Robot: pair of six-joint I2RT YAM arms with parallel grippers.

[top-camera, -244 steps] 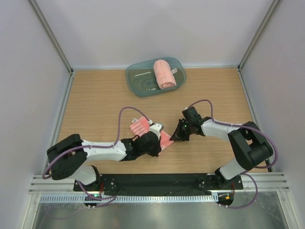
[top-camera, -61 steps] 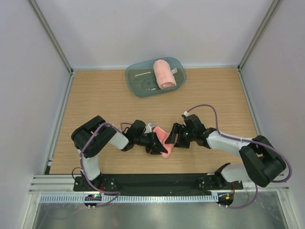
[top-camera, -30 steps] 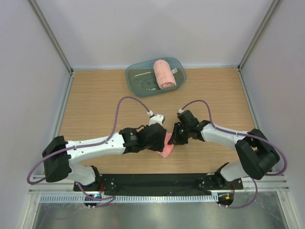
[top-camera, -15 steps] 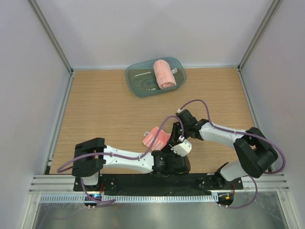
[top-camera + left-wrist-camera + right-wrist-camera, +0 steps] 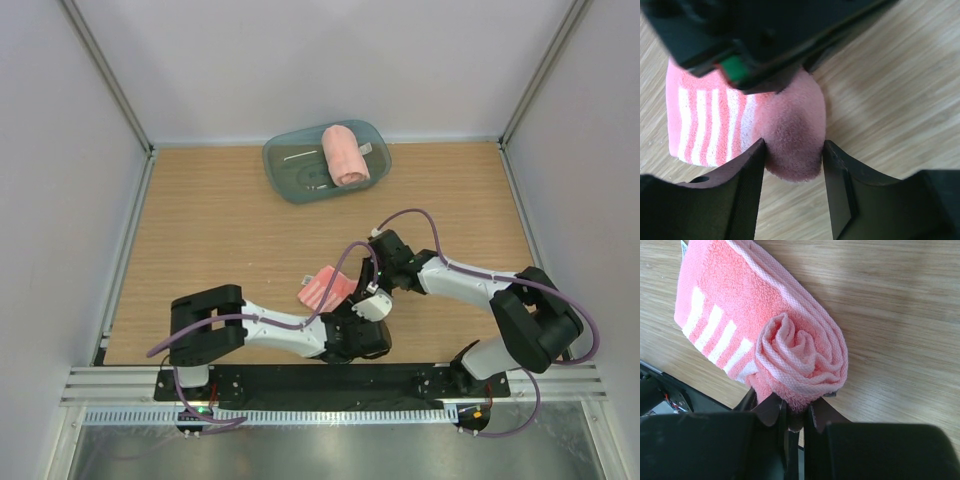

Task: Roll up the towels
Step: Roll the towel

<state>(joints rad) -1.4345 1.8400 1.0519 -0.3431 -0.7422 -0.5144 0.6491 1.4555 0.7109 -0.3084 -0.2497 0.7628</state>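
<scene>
While the striped towel [image 5: 325, 288] lies by the table's [image 5: 220, 230] near edge, its roll is pinched endwise by the right gripper [image 5: 795, 409] and straddled by the spread left gripper [image 5: 792, 152], with the flat tail pointing toward the left edge.

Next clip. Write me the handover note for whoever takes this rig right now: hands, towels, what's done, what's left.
Right hand: shut, pinching the rolled core of the striped towel.
Left hand: open, jaws either side of the same towel's plain end; whether they press it I cannot tell.
Towels: the striped towel lies on the table near the arms' bases, partly rolled, its striped part flat. The rolled towel lies in the tub at the far edge.
Done: one towel rolled.
Left: finish rolling the striped one.
</scene>
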